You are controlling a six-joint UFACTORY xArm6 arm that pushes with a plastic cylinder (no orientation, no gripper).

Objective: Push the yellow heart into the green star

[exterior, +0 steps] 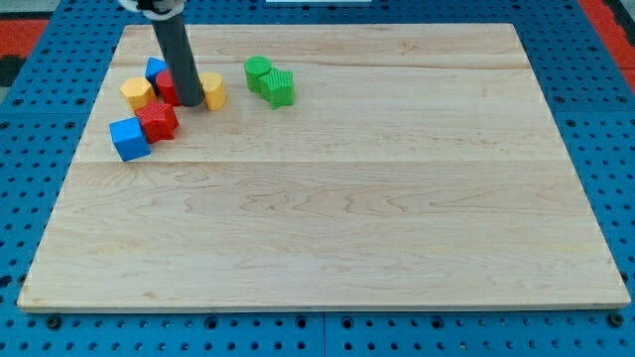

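The yellow heart (212,90) lies near the view's top left on the wooden board (327,198). My tip (190,104) stands right against the heart's left side, between it and a red block (167,85). The green star (281,87) lies to the right of the heart, with a gap of bare board between them. A second green block (259,71) touches the star at its upper left.
A cluster sits left of my tip: a yellow block (137,94), a blue block (155,68) partly hidden behind the rod, a red star-like block (157,121) and a blue cube (129,138). A blue pegboard (615,149) surrounds the board.
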